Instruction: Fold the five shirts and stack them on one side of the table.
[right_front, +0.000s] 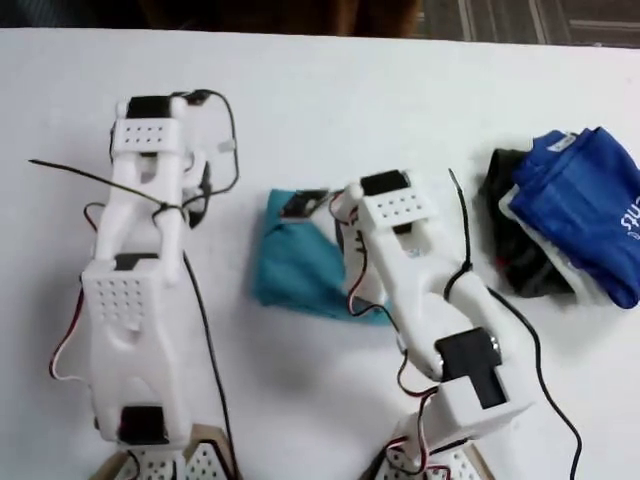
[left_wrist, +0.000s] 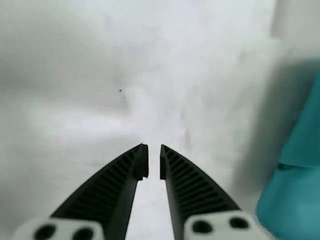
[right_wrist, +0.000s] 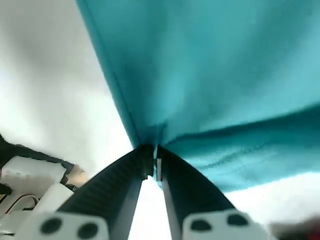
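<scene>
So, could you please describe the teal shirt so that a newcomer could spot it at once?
On the white table, look between the two arms. The teal shirt lies there folded into a rough rectangle, one edge pinched by the right gripper. Unlike the stack of blue, white and black shirts past the right arm, it lies alone and is the only teal one.

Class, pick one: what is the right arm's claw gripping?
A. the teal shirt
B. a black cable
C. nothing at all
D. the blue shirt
A: in the right wrist view, the right claw is pinched shut on a fold of the teal shirt.
</scene>
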